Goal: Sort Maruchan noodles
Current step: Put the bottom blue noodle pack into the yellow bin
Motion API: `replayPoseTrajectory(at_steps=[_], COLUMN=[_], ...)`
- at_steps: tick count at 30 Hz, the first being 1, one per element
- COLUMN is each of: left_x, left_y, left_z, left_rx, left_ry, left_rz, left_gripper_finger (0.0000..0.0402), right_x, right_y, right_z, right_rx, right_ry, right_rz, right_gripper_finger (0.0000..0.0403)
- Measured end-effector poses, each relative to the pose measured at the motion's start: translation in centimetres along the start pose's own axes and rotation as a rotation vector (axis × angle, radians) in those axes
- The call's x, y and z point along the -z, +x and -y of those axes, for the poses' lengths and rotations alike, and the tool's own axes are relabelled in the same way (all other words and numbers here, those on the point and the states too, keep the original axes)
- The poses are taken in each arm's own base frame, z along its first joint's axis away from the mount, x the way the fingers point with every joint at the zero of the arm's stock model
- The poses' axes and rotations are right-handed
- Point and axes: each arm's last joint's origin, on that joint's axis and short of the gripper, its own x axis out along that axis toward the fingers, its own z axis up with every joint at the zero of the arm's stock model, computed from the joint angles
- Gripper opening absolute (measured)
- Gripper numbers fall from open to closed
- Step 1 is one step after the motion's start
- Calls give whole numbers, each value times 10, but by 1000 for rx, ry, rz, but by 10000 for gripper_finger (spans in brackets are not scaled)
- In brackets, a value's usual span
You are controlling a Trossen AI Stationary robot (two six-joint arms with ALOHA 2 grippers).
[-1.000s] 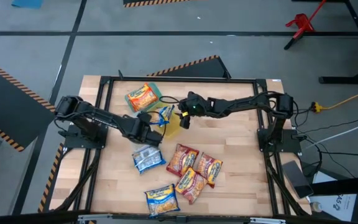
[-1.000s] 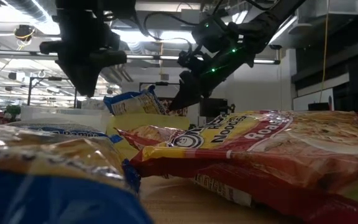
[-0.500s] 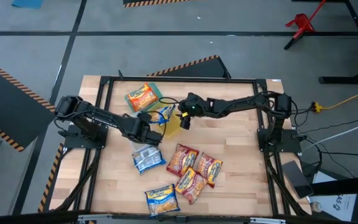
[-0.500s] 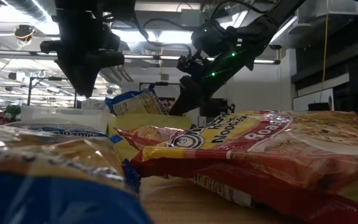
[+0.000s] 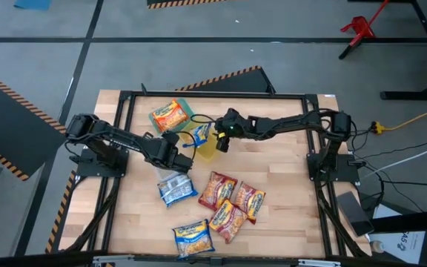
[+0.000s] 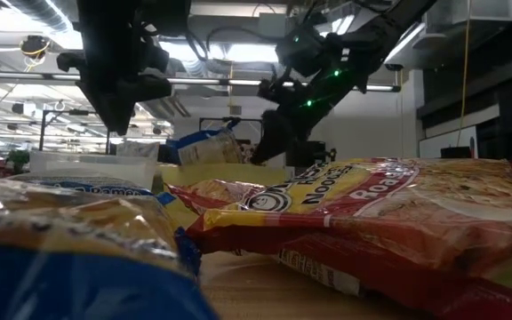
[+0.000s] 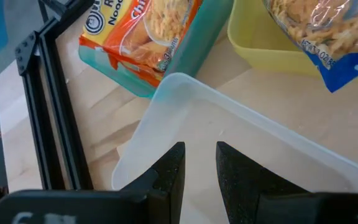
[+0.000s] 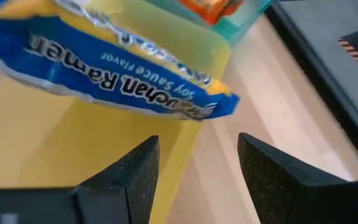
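We see our right hand [image 5: 222,143] apart over the blue noodle pack [image 8: 123,81] (light, crinkly, slippery), which we should leave in the yellow tub.

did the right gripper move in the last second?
Yes. In the high view the right gripper shifted slightly toward the table's right edge, over the yellow container.

On the wooden table [image 5: 280,215] a yellow tub [image 5: 207,150] sits beside a green tub [image 7: 201,43] and a clear tub [image 7: 185,118], inside a black frame [image 5: 213,95].
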Motion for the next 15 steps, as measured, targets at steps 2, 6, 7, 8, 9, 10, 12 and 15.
replayPoseTrajectory(at_steps=[2,6,7,8,9,10,12,15], left_x=[-1,0,0,0,-1,-1,-1,-2], left_y=[0,0,0,0,0,0,0,1], left_z=[0,0,0,1,2,3,5,8], left_rx=[-2,0,3,9,18,29,45,71], left_ry=[-2,-3,-4,-8,-13,-19,-30,-48], left_rz=[-1,-2,-2,-5,-7,-6,-2,7], left_gripper_finger=[84,84,84,84,84,84,84,84], right_x=[-4,-4,-1,4,11,17,28,34], right_y=[-7,-19,-19,-18,-17,-14,-10,-9], right_z=[3,13,16,18,18,17,15,11], right_rx=[46,214,226,222,208,187,156,144], right_ry=[-5,-27,-28,-24,-15,-3,1,1], right_rz=[6,-54,-87,-131,-168,-190,-223,-214], right_gripper_finger=[207,207,207,207,207,207,207,207])
